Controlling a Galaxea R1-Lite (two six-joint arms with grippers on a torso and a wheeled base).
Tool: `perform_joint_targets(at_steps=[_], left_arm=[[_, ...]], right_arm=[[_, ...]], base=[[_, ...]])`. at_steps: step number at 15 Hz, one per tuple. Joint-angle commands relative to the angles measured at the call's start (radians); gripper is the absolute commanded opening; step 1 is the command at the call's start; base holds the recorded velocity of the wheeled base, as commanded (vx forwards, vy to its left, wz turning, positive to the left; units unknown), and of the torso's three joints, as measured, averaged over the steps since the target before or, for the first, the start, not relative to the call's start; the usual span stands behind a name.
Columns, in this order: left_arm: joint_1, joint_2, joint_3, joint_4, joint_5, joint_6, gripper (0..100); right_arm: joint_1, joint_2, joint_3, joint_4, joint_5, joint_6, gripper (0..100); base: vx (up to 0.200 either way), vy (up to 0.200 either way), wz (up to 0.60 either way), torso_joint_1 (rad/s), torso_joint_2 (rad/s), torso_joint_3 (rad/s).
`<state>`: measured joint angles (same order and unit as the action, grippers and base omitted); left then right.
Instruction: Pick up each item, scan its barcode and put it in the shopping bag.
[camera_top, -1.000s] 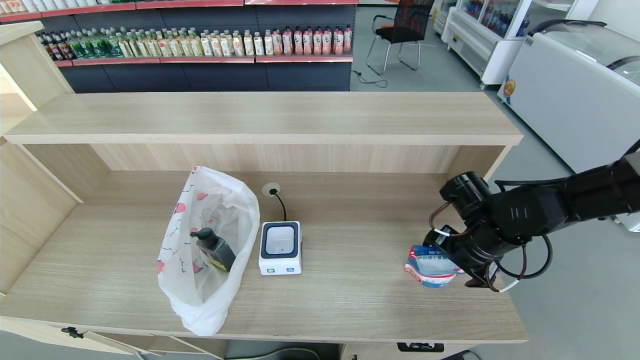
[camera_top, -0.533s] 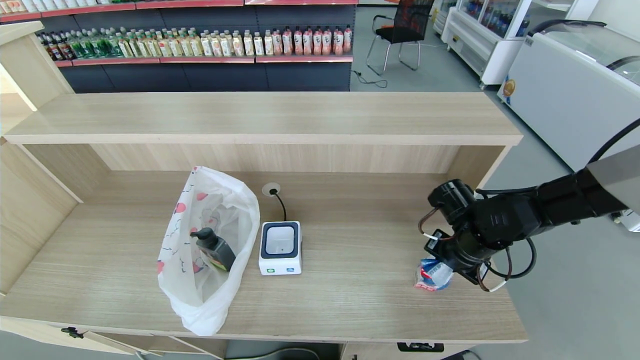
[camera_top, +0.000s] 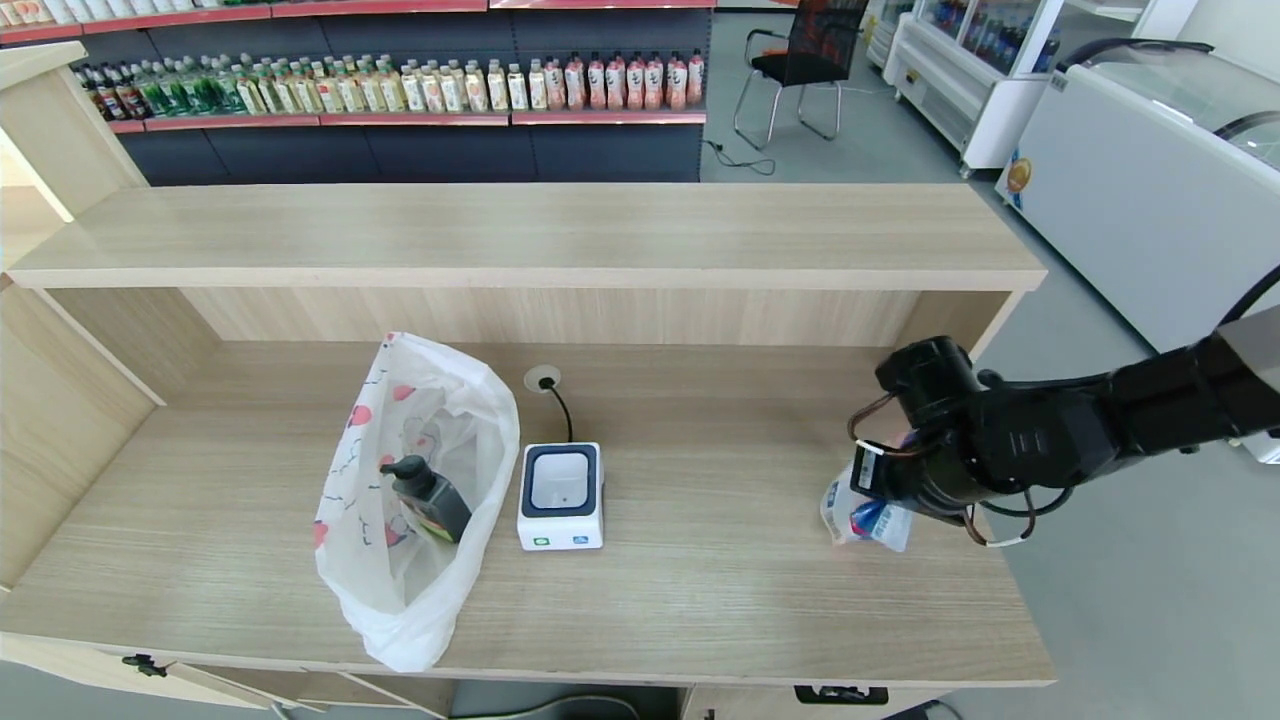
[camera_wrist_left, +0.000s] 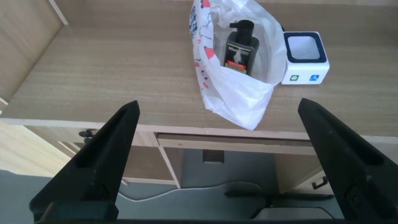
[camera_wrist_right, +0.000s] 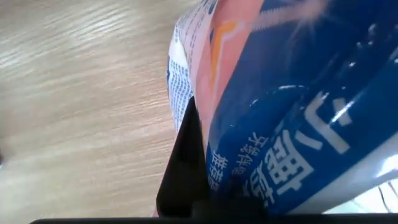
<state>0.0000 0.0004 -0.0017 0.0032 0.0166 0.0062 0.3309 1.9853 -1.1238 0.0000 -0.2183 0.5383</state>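
A: Largest entry first?

B: Light wood-grain surface (camera_top: 700, 600), carrying everything. Next, the white thin-plastic shopping bag with red and blue print (camera_top: 385, 600), lying open-mouthed left of centre and holding a dark pump-top bottle (camera_top: 430, 497).

A: And beside it?

B: White square barcode scanner with a dark-framed window (camera_top: 560, 495), sitting just to the right of the bag, window facing up.

A: The item being handled?

B: Blue, white and red soft pouch (camera_top: 868, 518), sitting at the surface's right end, well apart from the scanner. The right tool (camera_top: 885, 495) is clamping it. Whether its lower edge is touching the wood, I cannot tell.

A: The left tool (camera_wrist_left: 217, 118)?

B: Spreading wide, holding nothing, hanging off the surface's near edge.

A: Step in hand?

B: Judging by this, the pouch is being picked up, with scan and bagging not yet done. The next move is probably calling for carrying it leftward and turning its barcode toward the scanner window.
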Motion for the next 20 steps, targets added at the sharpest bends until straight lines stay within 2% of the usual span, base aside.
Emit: perform_joint_targets(at_steps=[1, 2, 3, 6, 7, 9, 11, 12, 14, 16, 17, 19, 20], left_arm=[[0.000, 0.000, 0.002, 0.000, 0.000, 0.000, 100], [0.000, 0.000, 0.002, 0.000, 0.000, 0.000, 100], [0.000, 0.000, 0.000, 0.000, 0.000, 0.000, 100], [0.000, 0.000, 0.000, 0.000, 0.000, 0.000, 100], [0.000, 0.000, 0.000, 0.000, 0.000, 0.000, 100], [0.000, 0.000, 0.000, 0.000, 0.000, 0.000, 100], [0.000, 0.000, 0.000, 0.000, 0.000, 0.000, 100], [0.000, 0.000, 0.000, 0.000, 0.000, 0.000, 100], [0.000, 0.000, 0.000, 0.000, 0.000, 0.000, 100], [0.000, 0.000, 0.000, 0.000, 0.000, 0.000, 100], [0.000, 0.000, 0.000, 0.000, 0.000, 0.000, 100], [0.000, 0.000, 0.000, 0.000, 0.000, 0.000, 100], [0.000, 0.000, 0.000, 0.000, 0.000, 0.000, 100]], right_arm=[[-0.047, -0.154, 0.157, -0.178, 0.152, -0.199, 0], [-0.067, -0.197, 0.219, -0.250, 0.251, -0.308, 0], [-0.141, -0.278, 0.322, -0.356, 0.507, -0.580, 0], [-0.297, -0.378, 0.372, -0.367, 1.031, -0.992, 0], [-0.329, -0.404, 0.391, -0.368, 1.169, -1.112, 0], [-0.360, -0.444, 0.449, -0.364, 1.327, -1.368, 0], [-0.358, -0.468, 0.492, -0.360, 1.452, -1.523, 0], [-0.354, -0.476, 0.498, -0.356, 1.475, -1.581, 0], [-0.351, -0.496, 0.486, -0.318, 1.473, -1.580, 0], [-0.326, -0.577, 0.384, -0.166, 1.467, -1.367, 0], [-0.316, -0.635, 0.365, -0.118, 1.445, -1.199, 0], [-0.297, -0.698, 0.377, -0.112, 1.398, -0.946, 0], [-0.294, -0.706, 0.394, -0.112, 1.396, -0.885, 0]], base=[[0.000, 0.000, 0.00, 0.000, 0.00, 0.000], [0.000, 0.000, 0.00, 0.000, 0.00, 0.000], [0.000, 0.000, 0.00, 0.000, 0.00, 0.000], [0.000, 0.000, 0.00, 0.000, 0.00, 0.000], [0.000, 0.000, 0.00, 0.000, 0.00, 0.000], [0.000, 0.000, 0.00, 0.000, 0.00, 0.000], [0.000, 0.000, 0.00, 0.000, 0.00, 0.000], [0.000, 0.000, 0.00, 0.000, 0.00, 0.000], [0.000, 0.000, 0.00, 0.000, 0.00, 0.000], [0.000, 0.000, 0.00, 0.000, 0.00, 0.000], [0.000, 0.000, 0.00, 0.000, 0.00, 0.000], [0.000, 0.000, 0.00, 0.000, 0.00, 0.000], [0.000, 0.000, 0.00, 0.000, 0.00, 0.000]])
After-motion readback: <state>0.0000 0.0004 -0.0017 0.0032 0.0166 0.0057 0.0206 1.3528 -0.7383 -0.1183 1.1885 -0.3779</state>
